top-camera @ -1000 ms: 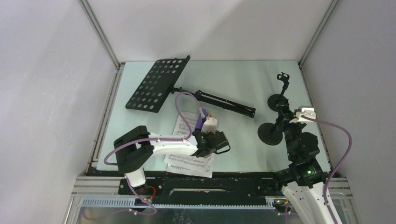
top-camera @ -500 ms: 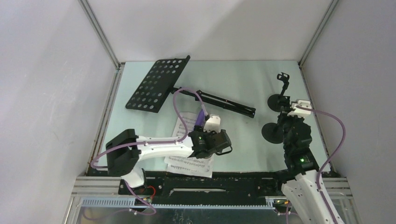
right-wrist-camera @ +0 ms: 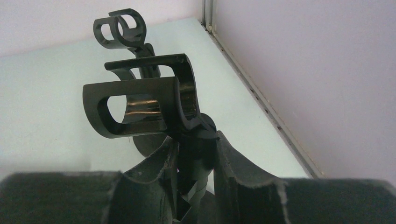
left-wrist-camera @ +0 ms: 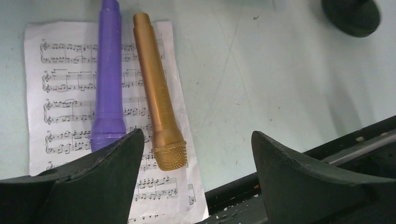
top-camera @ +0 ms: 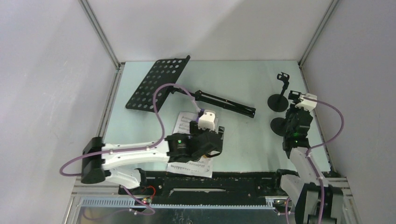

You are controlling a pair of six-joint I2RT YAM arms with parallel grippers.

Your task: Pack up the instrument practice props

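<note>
Left claw (left-wrist-camera: 196,140) gapes wide, empty, over two toy microphones (left-wrist-camera: 156,93); right claw (right-wrist-camera: 194,158) is clamped on a black holder (right-wrist-camera: 140,105) by its stem.

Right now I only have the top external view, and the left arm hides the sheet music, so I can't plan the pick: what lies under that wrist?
Observer: In the left wrist view, a purple toy microphone and a gold toy microphone lie side by side on the sheet-music page.
Operator: Is that arm holding either?
Observer: No, the left gripper is open and empty.
Operator: And the other arm?
Observer: Its wrist view shows the right gripper shut on the stem of a black clip holder.
</note>
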